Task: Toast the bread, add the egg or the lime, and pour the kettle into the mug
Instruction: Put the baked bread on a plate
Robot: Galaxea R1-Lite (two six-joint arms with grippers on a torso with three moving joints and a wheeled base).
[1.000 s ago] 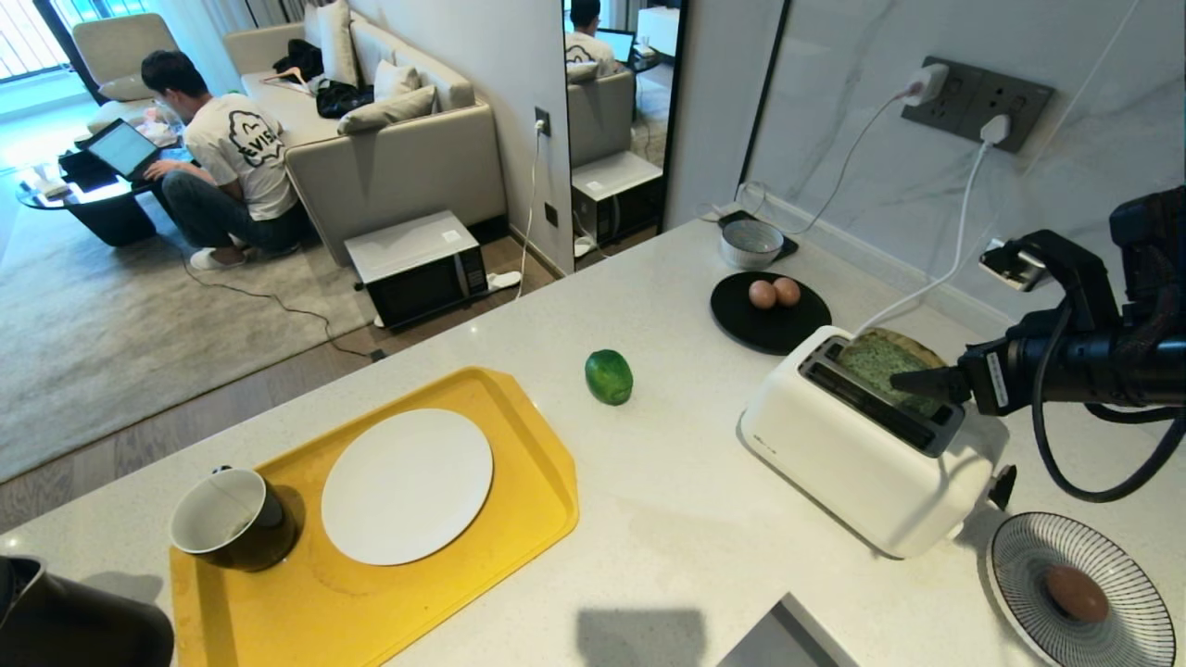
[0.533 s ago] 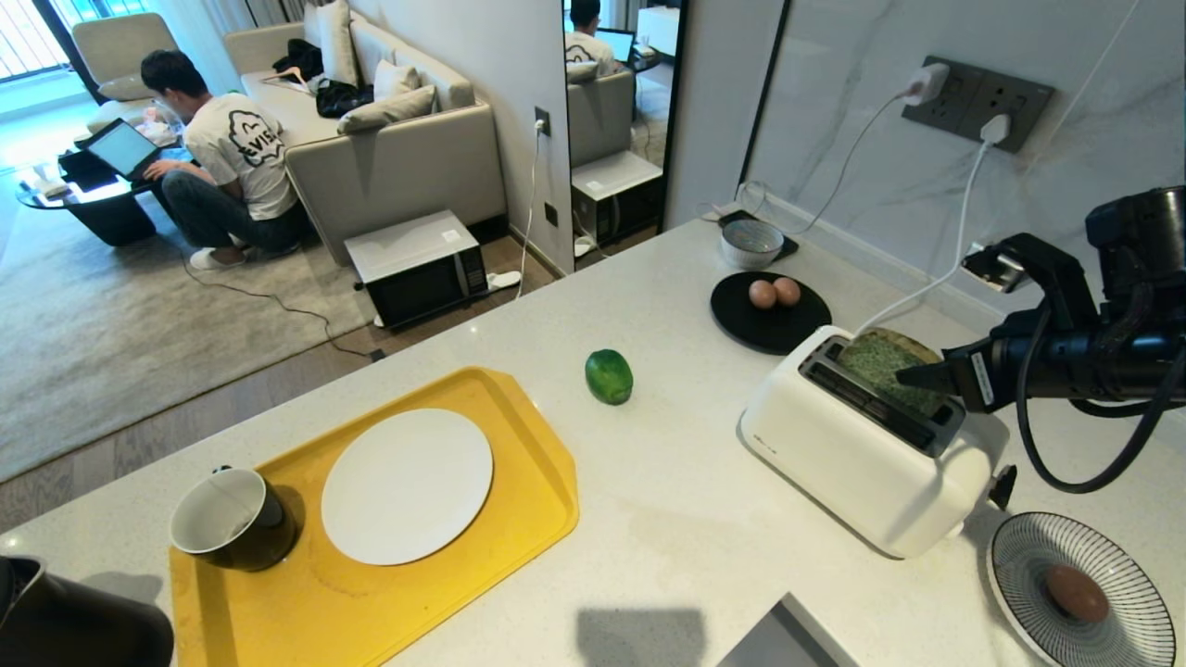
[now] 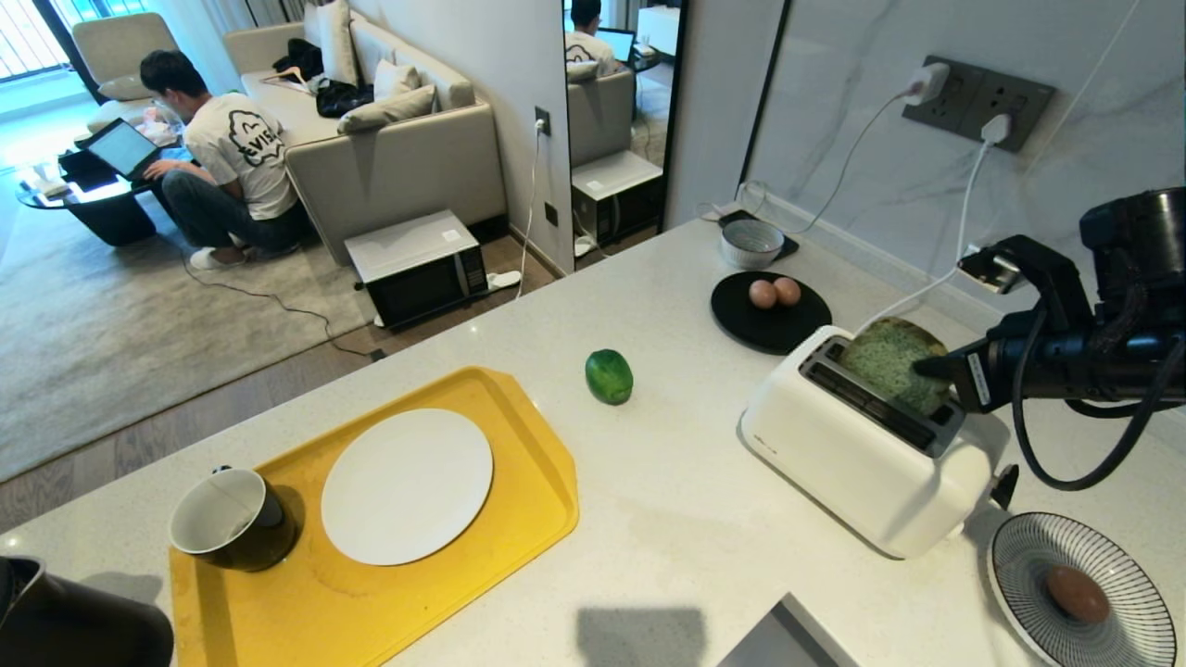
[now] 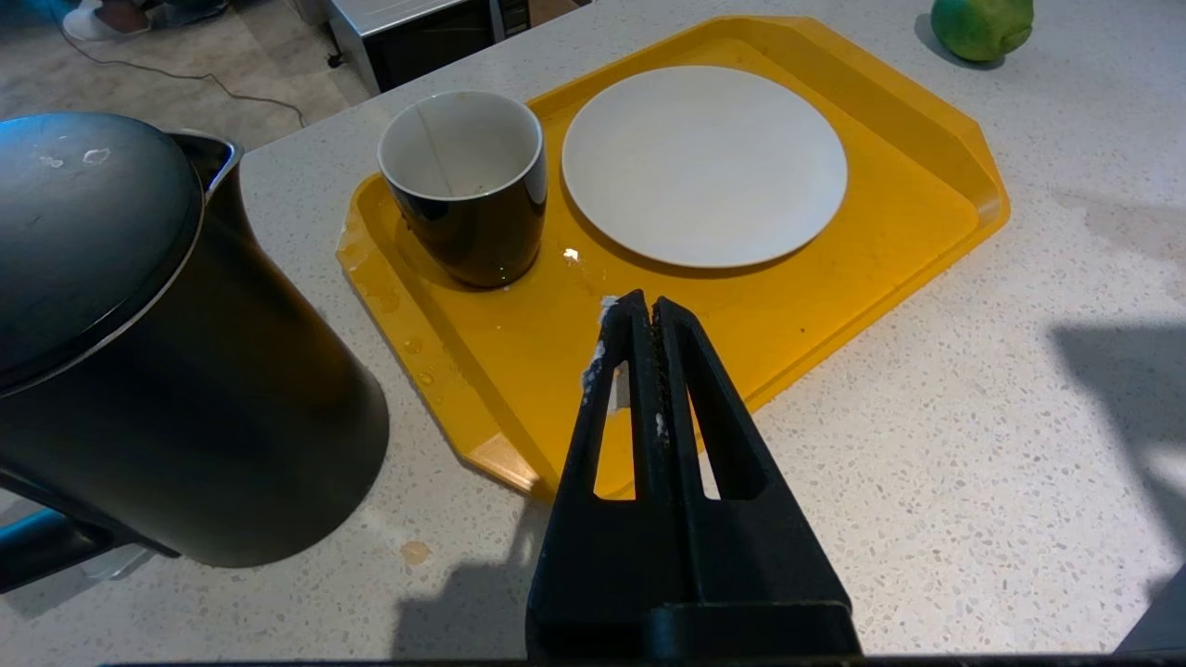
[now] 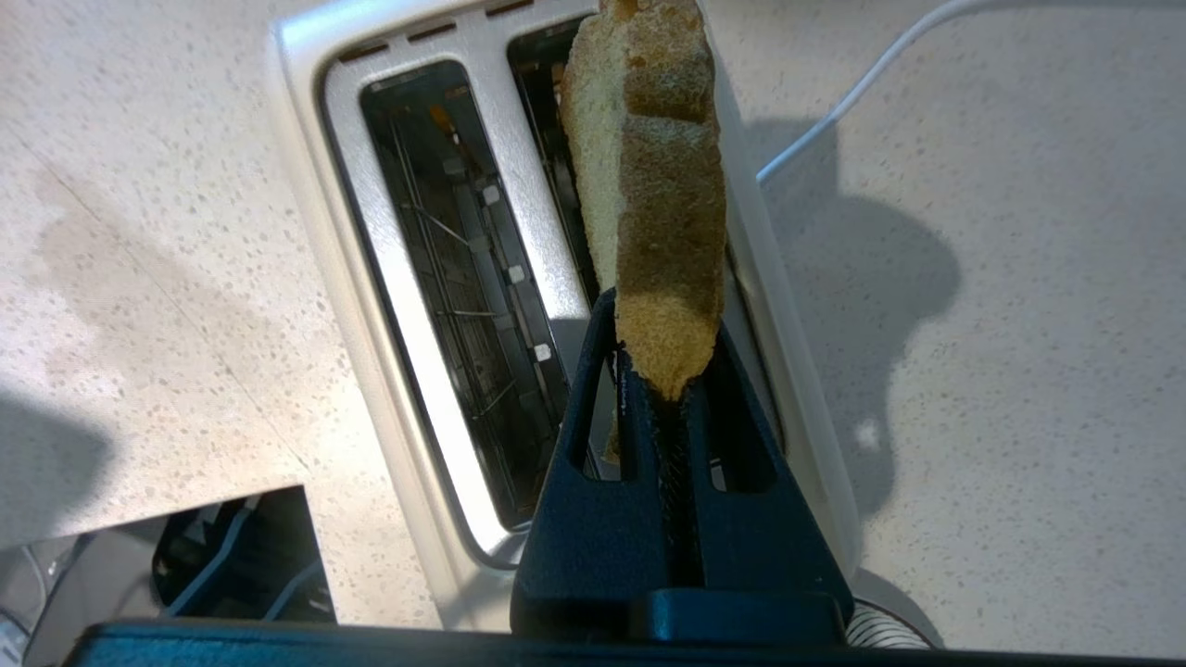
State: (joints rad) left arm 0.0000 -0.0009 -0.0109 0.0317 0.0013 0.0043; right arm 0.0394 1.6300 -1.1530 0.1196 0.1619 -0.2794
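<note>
Your right gripper (image 5: 669, 371) is clamped on the near end of the bread (image 5: 653, 176); the slice stands on edge in the toaster's (image 3: 862, 463) slot nearer the wall, its rounded green face (image 3: 891, 363) sticking up above the slot; the slot beside it holds nothing you can see. Your left gripper (image 4: 646, 320) hangs over the near edge of the yellow tray (image 4: 834, 306), its fingers pressed together on nothing. You have the mug (image 4: 466, 185) upright on the tray's left end, just beside the white plate (image 4: 704, 162); the kettle (image 4: 139, 352) stands on the counter off the tray, near the mug. The lime (image 3: 609, 376) lies on the bare counter between tray and toaster; two eggs (image 3: 774, 293) sit on a black plate (image 3: 741, 324) behind the toaster; a third, browner egg (image 3: 1077, 593) rests on a striped plate (image 3: 1019, 556) at your right.
</note>
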